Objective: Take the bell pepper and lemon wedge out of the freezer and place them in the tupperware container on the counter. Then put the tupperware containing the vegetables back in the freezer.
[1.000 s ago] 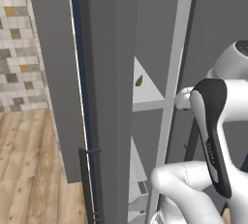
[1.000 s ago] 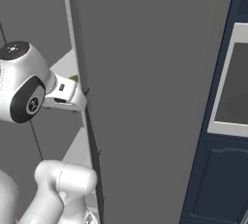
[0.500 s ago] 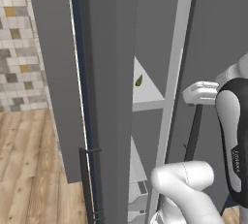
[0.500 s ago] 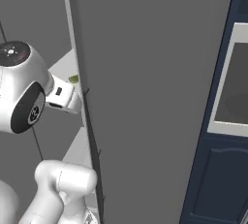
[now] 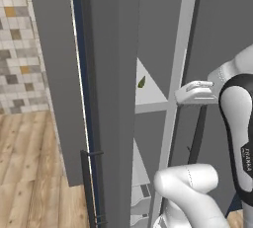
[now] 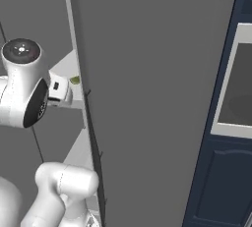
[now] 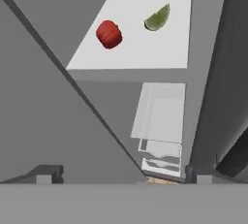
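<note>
Pincer jaws wide apart, nothing held, outside freezer opening. Bell pepper + lemon wedge side by side on white shelf, apart. Risk: narrow gap past door, wrist may clip door edge on entry; round pepper could roll if nudged

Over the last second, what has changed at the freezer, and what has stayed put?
The white arm's upper links swung toward the right edge of the left base view, while the end effector kept level with the white freezer shelf, jaws open and holding nothing. The small olive-green lemon wedge and the glossy red bell pepper lie untouched on the shelf. The tall dark grey freezer door has not moved.
</note>
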Tool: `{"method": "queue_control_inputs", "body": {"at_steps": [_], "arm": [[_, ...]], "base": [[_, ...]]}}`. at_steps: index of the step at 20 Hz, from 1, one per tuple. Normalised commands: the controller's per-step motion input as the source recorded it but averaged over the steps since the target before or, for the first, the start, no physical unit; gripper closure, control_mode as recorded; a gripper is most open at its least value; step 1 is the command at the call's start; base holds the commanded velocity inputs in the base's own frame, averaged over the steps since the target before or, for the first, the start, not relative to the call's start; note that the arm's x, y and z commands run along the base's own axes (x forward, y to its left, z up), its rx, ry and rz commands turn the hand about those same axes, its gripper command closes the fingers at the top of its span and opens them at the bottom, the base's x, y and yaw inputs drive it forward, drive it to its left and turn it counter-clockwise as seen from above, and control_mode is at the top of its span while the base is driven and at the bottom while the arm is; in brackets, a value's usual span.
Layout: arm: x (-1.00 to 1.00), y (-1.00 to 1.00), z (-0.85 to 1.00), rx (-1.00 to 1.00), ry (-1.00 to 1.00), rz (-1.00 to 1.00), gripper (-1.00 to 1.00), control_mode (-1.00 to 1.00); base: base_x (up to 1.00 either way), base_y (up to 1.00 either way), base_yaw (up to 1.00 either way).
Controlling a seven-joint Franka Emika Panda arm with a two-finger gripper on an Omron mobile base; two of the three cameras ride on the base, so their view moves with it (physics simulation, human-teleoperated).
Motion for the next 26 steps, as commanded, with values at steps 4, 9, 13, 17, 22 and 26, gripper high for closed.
{"method": "queue_control_inputs", "body": {"at_steps": [4, 9, 13, 17, 22, 26], "arm": [[0.33, 0.43, 0.08, -0.13, -0.08, 0.29, -1.0, -1.0], [0.3, 0.5, 0.12, -0.18, -0.2, 0.21, -1.0, -1.0], [0.47, 0.29, 0.01, -0.12, -0.13, 0.16, -1.0, -1.0], [0.7, 0.24, 0.0, 0.0, -0.01, 0.12, -1.0, -1.0], [0.6, 0.26, 0.0, 0.0, 0.0, 0.07, -1.0, -1.0], [0.41, 0.17, -0.13, -0.04, 0.0, 0.0, -1.0, -1.0]], "base": [[0.0, 0.0, 0.0], [0.0, 0.0, 0.0], [0.0, 0.0, 0.0], [0.0, 0.0, 0.0], [0.0, 0.0, 0.0], [0.0, 0.0, 0.0]]}}
